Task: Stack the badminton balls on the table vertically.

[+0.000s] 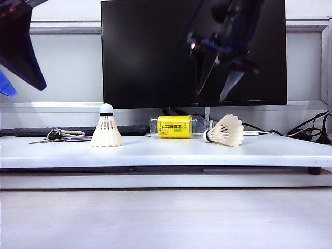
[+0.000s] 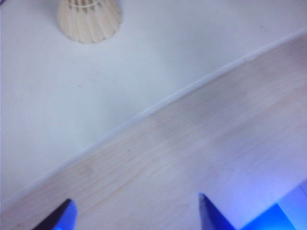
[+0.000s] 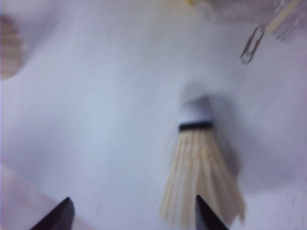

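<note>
1. The right gripper (image 1: 222,78) hangs in the air in front of the black monitor (image 1: 150,52), jaws spread and empty.
2. Below it, one shuttlecock (image 1: 226,130) lies on its side on the white table (image 1: 166,153), cork pointing away from the gripper's fingertips in the right wrist view.
3. The left gripper (image 2: 134,213) hovers over the wood-grain surface (image 2: 192,158), jaws wide apart, holding nothing.
4. Ahead of it, well apart, the other shuttlecock (image 1: 106,127) stands upright on the table.
</note>
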You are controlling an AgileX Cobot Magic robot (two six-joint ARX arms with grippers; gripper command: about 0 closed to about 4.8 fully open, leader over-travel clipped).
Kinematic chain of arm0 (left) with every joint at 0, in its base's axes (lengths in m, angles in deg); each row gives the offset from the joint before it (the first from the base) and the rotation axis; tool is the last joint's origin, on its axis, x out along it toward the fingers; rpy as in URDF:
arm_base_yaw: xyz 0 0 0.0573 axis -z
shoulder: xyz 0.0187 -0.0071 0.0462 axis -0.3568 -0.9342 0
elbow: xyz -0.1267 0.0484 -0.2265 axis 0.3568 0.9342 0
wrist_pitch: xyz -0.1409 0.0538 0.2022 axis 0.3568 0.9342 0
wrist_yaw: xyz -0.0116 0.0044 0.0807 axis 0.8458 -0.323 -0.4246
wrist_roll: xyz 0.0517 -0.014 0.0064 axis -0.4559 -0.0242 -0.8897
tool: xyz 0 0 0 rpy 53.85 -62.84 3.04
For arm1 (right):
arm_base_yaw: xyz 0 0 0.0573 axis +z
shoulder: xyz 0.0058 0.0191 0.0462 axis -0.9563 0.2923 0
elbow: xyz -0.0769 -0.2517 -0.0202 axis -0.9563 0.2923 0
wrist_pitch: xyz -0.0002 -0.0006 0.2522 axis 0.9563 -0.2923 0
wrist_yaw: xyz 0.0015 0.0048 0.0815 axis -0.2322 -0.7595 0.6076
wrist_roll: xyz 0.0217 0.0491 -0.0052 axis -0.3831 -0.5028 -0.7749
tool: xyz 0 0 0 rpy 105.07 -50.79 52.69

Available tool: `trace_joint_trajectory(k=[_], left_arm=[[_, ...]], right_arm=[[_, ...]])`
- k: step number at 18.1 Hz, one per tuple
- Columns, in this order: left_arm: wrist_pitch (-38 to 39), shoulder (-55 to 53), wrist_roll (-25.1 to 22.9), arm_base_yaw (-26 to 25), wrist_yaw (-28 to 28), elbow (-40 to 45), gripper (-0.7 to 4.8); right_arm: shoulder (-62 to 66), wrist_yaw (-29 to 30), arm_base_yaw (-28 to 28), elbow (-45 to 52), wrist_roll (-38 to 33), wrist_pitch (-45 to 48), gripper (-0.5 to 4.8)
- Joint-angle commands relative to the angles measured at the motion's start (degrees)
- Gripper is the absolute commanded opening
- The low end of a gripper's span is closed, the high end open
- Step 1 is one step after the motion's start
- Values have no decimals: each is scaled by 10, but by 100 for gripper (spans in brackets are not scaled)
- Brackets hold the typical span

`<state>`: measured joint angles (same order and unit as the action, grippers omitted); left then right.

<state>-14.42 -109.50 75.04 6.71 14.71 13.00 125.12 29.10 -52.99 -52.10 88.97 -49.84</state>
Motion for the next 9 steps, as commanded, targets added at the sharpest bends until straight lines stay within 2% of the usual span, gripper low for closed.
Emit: trace_joint_trajectory(k=[1, 3, 7, 9], left_arm=[[-16, 2, 7, 0, 63, -2, 341], [-25, 2, 10, 0, 73, -2, 341], [-59, 2, 14, 0, 201, -3, 341], [-66, 2, 19, 0, 216, -3, 341]], right_arm=[[37, 2, 2, -54, 2, 5, 379], [65, 2, 2, -87, 8, 6, 397], [107, -2, 1, -99, 23, 20, 407], [122, -37, 1, -99, 37, 23, 409]])
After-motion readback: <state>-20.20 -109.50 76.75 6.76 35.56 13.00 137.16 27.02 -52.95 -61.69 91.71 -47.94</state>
